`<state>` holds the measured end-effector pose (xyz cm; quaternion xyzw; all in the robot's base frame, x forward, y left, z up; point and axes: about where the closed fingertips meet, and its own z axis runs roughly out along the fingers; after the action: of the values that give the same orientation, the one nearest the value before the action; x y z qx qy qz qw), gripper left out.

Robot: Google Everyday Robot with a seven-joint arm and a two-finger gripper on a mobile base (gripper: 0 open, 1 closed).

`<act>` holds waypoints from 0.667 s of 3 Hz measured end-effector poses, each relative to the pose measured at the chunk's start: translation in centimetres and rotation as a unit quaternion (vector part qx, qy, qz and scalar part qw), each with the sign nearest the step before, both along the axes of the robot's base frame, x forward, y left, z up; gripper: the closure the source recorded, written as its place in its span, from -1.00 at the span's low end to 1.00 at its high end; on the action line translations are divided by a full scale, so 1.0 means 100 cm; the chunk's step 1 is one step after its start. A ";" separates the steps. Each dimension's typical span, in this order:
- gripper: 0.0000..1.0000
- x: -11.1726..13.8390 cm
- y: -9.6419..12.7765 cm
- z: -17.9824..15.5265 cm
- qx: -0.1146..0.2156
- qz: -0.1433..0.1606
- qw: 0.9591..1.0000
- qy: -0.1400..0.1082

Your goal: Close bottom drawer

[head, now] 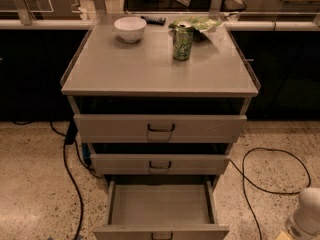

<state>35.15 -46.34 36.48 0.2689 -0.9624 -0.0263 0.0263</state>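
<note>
The bottom drawer [160,205] of the grey-beige cabinet [160,69] is pulled far out toward me. Its shallow tray is empty. Its low front panel with the small dark handle [161,235] sits at the bottom edge of the view. The middle drawer [160,163] and the top drawer [160,128] stick out only a little. My gripper [305,216] shows as a white rounded part at the bottom right corner, to the right of the open drawer and apart from it.
On the cabinet top stand a white bowl [130,29], a green can [183,43] and a green bag [200,23]. Black cables [70,174] lie on the speckled floor left of the cabinet, and another cable [260,164] loops on the right. Dark counter fronts stand behind.
</note>
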 end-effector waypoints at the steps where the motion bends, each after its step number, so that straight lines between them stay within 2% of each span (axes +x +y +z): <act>1: -1.00 -0.007 0.000 -0.025 0.004 -0.008 1.000 -0.010; 2: -1.00 -0.017 0.006 -0.062 -0.006 -0.009 1.000 -0.027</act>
<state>33.50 -45.74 30.32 0.2605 -0.9654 -0.0132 0.0018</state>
